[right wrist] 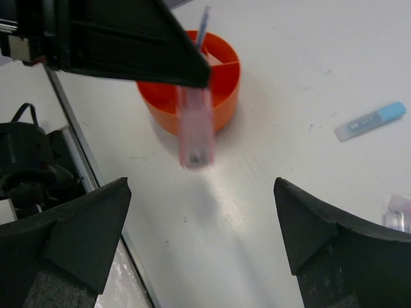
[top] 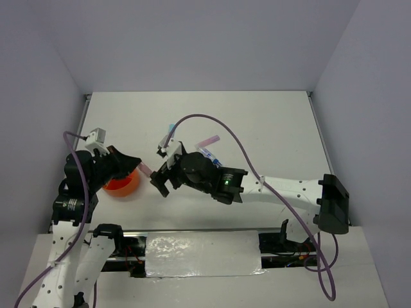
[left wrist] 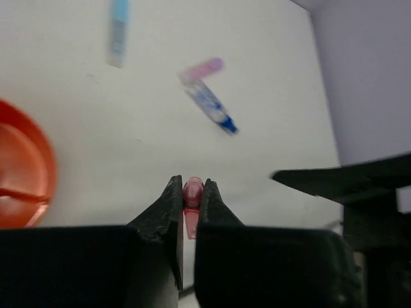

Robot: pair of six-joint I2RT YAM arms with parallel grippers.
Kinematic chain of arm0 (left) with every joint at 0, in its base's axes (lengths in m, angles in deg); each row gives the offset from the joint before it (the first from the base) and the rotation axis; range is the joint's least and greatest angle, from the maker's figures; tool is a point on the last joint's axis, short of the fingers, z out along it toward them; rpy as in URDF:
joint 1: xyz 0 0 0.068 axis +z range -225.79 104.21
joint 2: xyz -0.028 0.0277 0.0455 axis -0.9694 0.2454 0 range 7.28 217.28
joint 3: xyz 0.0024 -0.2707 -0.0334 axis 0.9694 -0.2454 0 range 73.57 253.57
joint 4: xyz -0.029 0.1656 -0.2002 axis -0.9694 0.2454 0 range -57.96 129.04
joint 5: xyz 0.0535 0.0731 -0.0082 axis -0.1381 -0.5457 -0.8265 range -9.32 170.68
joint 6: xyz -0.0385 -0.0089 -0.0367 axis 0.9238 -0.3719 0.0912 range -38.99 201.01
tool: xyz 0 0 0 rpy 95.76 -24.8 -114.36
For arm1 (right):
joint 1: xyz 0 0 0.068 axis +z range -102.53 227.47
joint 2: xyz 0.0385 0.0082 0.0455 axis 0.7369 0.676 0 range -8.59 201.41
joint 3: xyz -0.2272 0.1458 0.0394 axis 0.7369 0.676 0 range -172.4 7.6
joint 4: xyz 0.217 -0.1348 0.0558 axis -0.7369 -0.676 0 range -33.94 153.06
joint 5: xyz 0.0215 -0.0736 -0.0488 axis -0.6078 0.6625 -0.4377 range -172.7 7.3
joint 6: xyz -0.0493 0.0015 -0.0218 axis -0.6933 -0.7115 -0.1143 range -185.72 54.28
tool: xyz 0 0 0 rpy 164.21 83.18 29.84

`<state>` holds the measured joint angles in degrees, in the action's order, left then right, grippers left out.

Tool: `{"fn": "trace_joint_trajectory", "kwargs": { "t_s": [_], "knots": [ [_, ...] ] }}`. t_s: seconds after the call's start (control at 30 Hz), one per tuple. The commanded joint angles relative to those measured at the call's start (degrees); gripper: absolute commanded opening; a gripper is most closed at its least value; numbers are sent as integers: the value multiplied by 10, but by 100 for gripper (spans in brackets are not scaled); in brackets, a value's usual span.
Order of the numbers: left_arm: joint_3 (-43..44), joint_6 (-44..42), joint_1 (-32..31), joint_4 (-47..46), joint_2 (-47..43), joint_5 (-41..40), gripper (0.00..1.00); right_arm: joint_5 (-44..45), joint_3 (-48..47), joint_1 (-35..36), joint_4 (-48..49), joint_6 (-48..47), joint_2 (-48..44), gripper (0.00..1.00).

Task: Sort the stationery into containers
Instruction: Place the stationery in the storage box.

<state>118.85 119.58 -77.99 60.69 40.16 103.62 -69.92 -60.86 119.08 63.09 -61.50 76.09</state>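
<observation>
My left gripper [top: 137, 164] [left wrist: 191, 187] is shut on a pink capsule piece [top: 147, 169] [left wrist: 192, 190], held just right of the orange cup [top: 122, 185] [left wrist: 22, 173]. In the right wrist view the pink piece [right wrist: 194, 128] hangs from the left gripper's fingers [right wrist: 128, 45] in front of the cup [right wrist: 221, 102], which holds a thin pen [right wrist: 202, 24]. My right gripper [top: 159, 183] [right wrist: 202, 205] is open and empty, close to the held piece. A light blue piece [top: 170, 131] [left wrist: 117, 32] [right wrist: 372, 120], another pink piece [top: 209, 140] [left wrist: 204, 68] and a blue-tipped pen [top: 210, 154] [left wrist: 212, 109] lie on the table.
The white table [top: 270, 128] is walled at the back and sides. The table's near edge [right wrist: 83, 167] runs close to the cup. The right arm [top: 289, 189] stretches across the front right.
</observation>
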Motion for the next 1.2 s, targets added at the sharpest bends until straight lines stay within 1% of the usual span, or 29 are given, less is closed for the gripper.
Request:
{"fn": "trace_joint_trajectory", "kwargs": {
  "t_s": [0.0,0.03,0.07,0.13,0.17,0.2,0.27,0.3,0.4,0.53,0.57,0.6,0.63,0.73,0.77,0.97,1.03,1.1,1.17],
  "knots": [
    [39,-88,0,66,-4,-221,0,1,45,-41,23,42,-65,100],
    [41,-93,-1,69,-10,-257,0,-6,62,-48,31,43,-82,100],
    [46,-97,-1,68,-22,-325,0,-15,80,-61,36,44,-114,100],
    [56,-112,0,68,-26,-385,0,-23,123,-75,42,44,-144,100],
    [70,-117,-1,73,-21,-415,0,-30,134,-81,42,42,-169,100],
    [76,-121,-1,77,-15,-473,0,-31,145,-89,41,41,-179,100],
    [90,-137,0,84,7,-527,0,-33,170,-96,37,35,-206,100],
    [95,-142,0,86,16,-575,0,-42,183,-101,38,33,-212,100],
    [92,-157,2,62,42,-624,0,-58,202,-103,39,20,-231,100],
    [68,-187,18,-2,52,-640,0,-64,222,-104,33,3,-247,100],
    [52,-197,31,-35,48,-637,0,-64,228,-104,34,-1,-255,100],
    [44,-219,43,-51,46,-626,0,-69,241,-104,37,-8,-260,100],
    [37,-225,52,-63,44,-591,0,-72,247,-104,38,-11,-270,100],
    [4,-216,76,-83,32,-539,0,-85,266,-105,51,-23,-289,100],
    [-4,-205,79,-95,31,-535,0,-87,269,-105,52,-26,-291,100],
    [-41,-176,91,-87,37,-505,0,-100,282,-105,50,-34,-315,100],
    [-48,-167,90,-76,35,-504,6,-102,284,-105,52,-35,-322,100],
    [-52,-158,91,-68,34,-500,10,-102,284,-104,53,-36,-325,100],
    [-55,-148,91,-54,34,-497,11,-103,284,-105,53,-36,-327,100]
  ]
}}
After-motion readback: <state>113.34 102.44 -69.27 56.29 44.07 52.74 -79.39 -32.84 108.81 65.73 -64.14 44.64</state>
